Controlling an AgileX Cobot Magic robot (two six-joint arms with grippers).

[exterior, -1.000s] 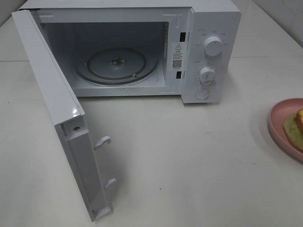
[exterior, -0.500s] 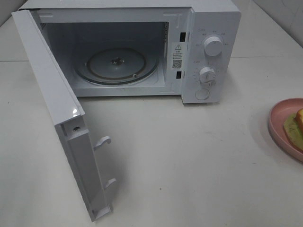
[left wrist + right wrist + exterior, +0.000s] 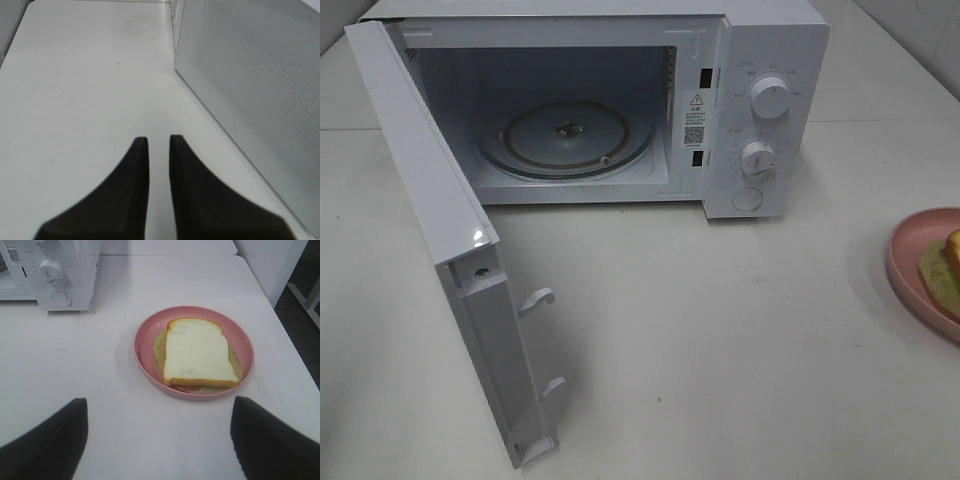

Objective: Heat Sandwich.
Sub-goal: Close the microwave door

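Note:
The sandwich (image 3: pixel 200 352), a pale bread slice with a yellow-orange crust over green filling, lies on a round pink plate (image 3: pixel 145 360). My right gripper (image 3: pixel 160 402) hangs open just short of the plate, with nothing between its fingers. In the exterior view only part of the sandwich (image 3: pixel 945 265) and plate (image 3: pixel 910 250) shows, at the right edge. My left gripper (image 3: pixel 158 142) has its black fingers nearly together, holding nothing, over bare table beside the microwave door (image 3: pixel 260 100). Neither gripper appears in the exterior view.
A white microwave (image 3: pixel 760 60) stands at the back with its door (image 3: pixel 430 200) swung wide open toward the front left. Its glass turntable (image 3: pixel 565 135) is bare. Two knobs sit on its right panel (image 3: pixel 55 275). The table edge runs to the right of the plate.
Nothing has visibly moved in the exterior view; microwave, door and plate stand as before.

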